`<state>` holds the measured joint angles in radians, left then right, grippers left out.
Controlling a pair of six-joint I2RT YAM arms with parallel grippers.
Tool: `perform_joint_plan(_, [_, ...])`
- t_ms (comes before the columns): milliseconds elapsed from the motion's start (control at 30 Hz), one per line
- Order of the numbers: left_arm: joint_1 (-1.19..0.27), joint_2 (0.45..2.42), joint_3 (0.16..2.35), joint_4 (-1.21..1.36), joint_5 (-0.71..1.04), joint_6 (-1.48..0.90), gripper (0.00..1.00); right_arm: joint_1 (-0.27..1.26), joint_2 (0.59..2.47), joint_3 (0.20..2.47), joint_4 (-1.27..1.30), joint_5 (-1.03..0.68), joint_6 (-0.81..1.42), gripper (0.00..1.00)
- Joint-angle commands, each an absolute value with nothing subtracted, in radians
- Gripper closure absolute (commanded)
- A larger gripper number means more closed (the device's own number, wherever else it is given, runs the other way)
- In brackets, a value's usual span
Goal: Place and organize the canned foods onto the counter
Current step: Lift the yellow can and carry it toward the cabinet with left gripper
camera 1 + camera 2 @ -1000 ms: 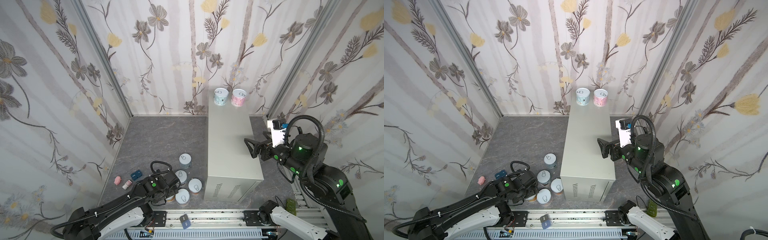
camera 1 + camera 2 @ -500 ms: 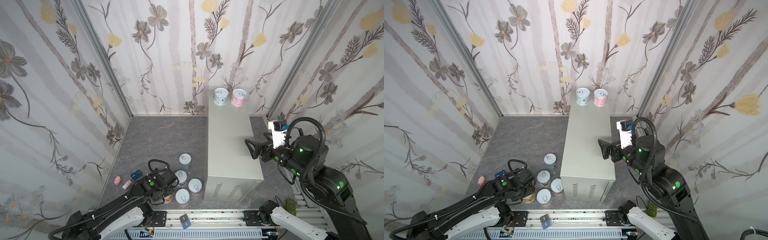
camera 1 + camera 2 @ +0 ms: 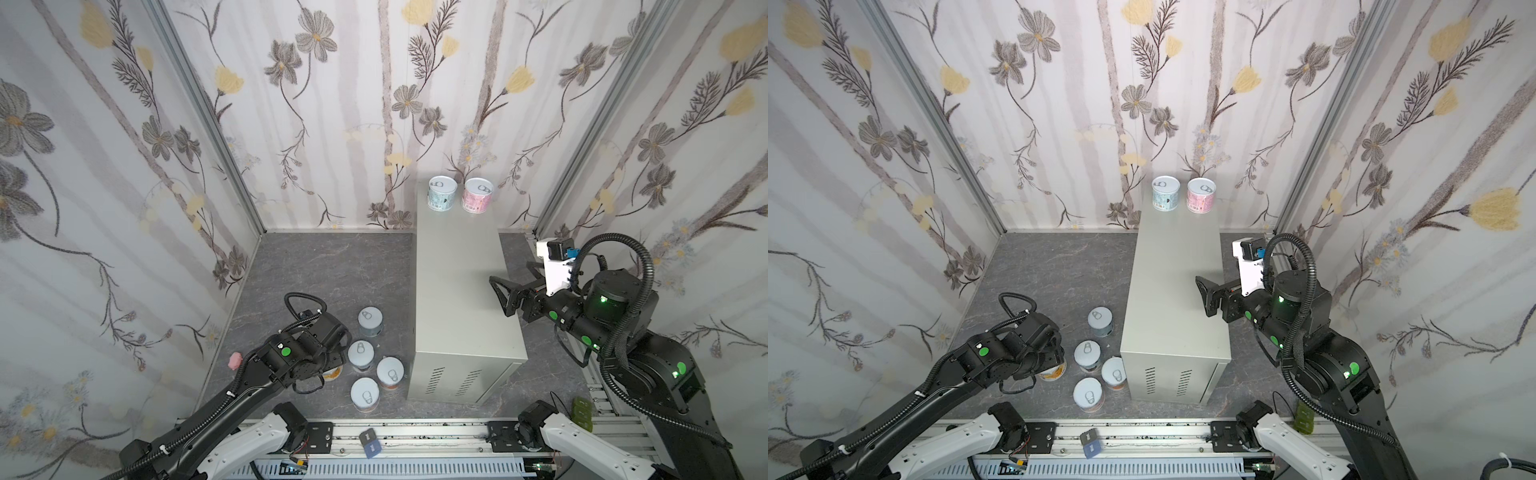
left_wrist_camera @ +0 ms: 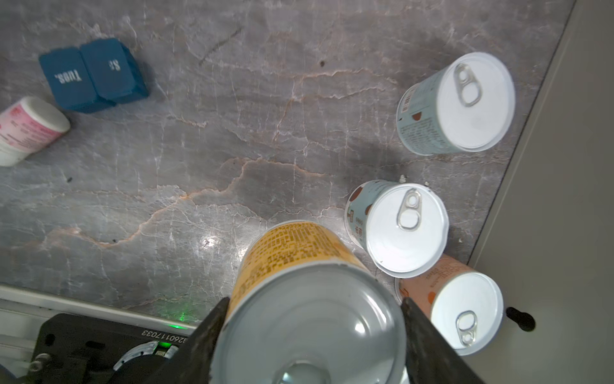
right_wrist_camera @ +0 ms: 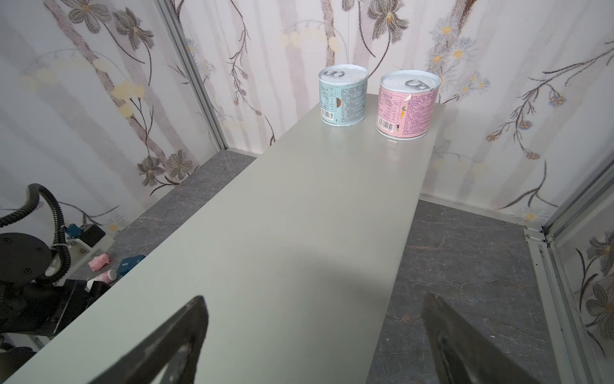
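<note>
Floral-papered walls on three sides, with dark grey marbled floor [image 3: 332, 266] underneath. Right of centre in both top views, a tall, long, light-grey metal counter [image 3: 457, 270], flat on top, with vent slots on the end face toward the lower edge of the frame. At its far end, upper middle of the frame, two short cylindrical cans upright and slightly apart: a light-blue labelled can [image 3: 441, 194] on the left and a pink labelled can [image 3: 478, 195] on the right, silver pull-tab lids up.

Lower middle of the frame, on the floor just left of the counter, four more silver-lidded cans [image 3: 360, 355], all upright, three bunched close and the fourth a little farther up the frame.

Left gripper [image 4: 314, 307], left of that cluster, clenched on a short orange-labelled can [image 4: 299, 252], a black finger [image 4: 212, 319] pressed against each side. Silver lid end of this can, with a pull tab partly in view, turned toward the wrist camera. It is clear of the floor.

Right gripper [image 3: 500, 297], right of centre, above the counter's right edge, spread wide and grasping nothing.

On the floor beside the left arm, well apart from the cans: a dark blue plastic pill box [image 4: 93, 74], a small white bottle with a pink label [image 4: 30, 129] lying on its side, and a small pink figure [image 3: 235, 360].
</note>
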<state>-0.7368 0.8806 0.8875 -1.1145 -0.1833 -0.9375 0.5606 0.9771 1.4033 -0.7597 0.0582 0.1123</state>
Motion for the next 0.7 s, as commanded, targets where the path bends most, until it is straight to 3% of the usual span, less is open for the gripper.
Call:
perform_joint_plan(0, [-0.715,0.903,0.974,-1.140,-0.222,-0.822,0.72,0.559,0.982,1.405,-0.726,0.046,0.097,0.00])
perform_joint_plan(367, [-0.685,1.077,1.322,-1.168,-0.133,-0.554,0.75,0.554,0.984,1.398,-0.730,0.028,0.075,0.00])
perform_joint_plan(667, [-0.683,1.244,1.743,-1.245,-0.037,-0.389,0.75,0.548,0.980,1.373,-0.727,0.019,0.077,0.00])
